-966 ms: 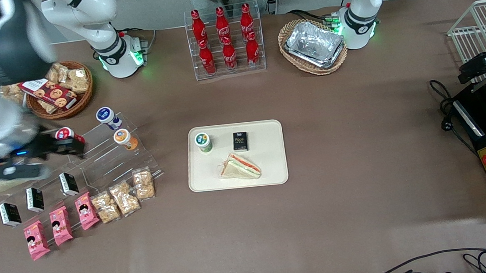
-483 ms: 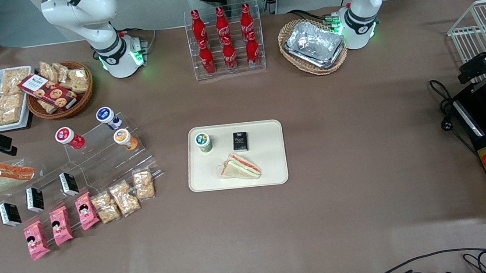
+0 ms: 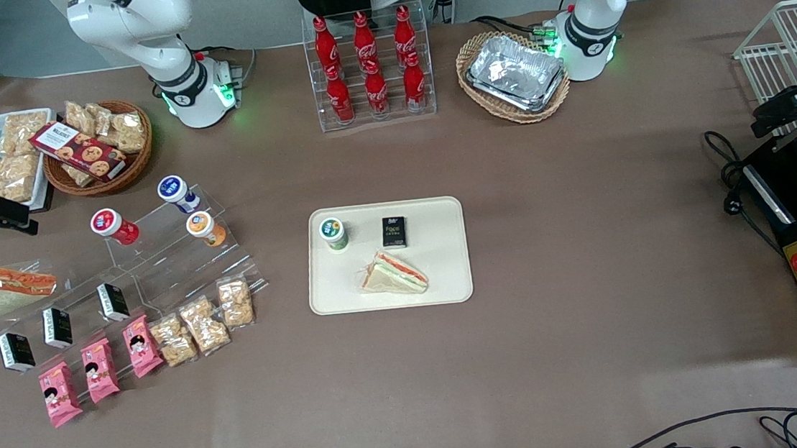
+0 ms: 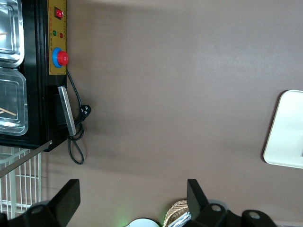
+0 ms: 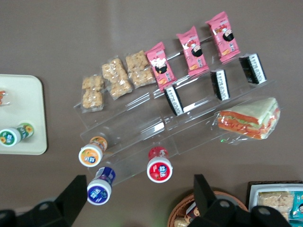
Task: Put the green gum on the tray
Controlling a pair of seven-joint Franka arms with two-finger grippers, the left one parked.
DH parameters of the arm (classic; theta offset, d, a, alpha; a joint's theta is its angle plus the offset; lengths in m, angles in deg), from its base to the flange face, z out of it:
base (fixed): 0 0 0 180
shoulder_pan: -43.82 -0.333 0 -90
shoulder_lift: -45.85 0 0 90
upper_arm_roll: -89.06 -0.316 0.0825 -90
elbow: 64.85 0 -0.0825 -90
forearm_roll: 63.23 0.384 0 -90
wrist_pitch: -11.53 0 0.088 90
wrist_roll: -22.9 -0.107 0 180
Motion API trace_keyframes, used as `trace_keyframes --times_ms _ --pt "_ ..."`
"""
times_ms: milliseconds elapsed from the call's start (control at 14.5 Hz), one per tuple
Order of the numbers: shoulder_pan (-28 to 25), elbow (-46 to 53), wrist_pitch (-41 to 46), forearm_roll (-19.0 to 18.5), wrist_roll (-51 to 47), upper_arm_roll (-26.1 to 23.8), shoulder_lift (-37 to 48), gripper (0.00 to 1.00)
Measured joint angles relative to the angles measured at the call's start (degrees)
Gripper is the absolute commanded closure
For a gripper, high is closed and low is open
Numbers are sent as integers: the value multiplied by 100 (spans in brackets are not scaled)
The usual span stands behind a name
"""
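The green gum (image 3: 333, 232) stands upright on the cream-white tray (image 3: 439, 278), in the corner toward the working arm's end and farther from the front camera. It also shows in the right wrist view (image 5: 14, 135), on the tray (image 5: 26, 101). My right gripper (image 3: 8, 218) hangs high at the working arm's edge of the table, well away from the tray. In the right wrist view it (image 5: 137, 198) is open and empty, above the red and blue bottles. The tray's edge shows in the left wrist view (image 4: 284, 137).
A sandwich (image 3: 394, 273) and a black packet (image 3: 393, 231) share the tray. Red (image 3: 112, 226), blue (image 3: 176, 191) and orange (image 3: 204, 228) bottles lie on a clear stepped stand with snack packs. A wicker basket (image 3: 99, 145), cola rack (image 3: 369, 64) and foil trays (image 3: 515, 73) stand farther off.
The right arm has swung off the clear stand toward the working arm's table edge, uncovering the snack tray and wrapped sandwich. The green gum has not moved.
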Motion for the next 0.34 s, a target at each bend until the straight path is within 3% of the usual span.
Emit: trace_keyframes --times_ms 345 --pt "-15 -476 -115 95 0 -4 108 0"
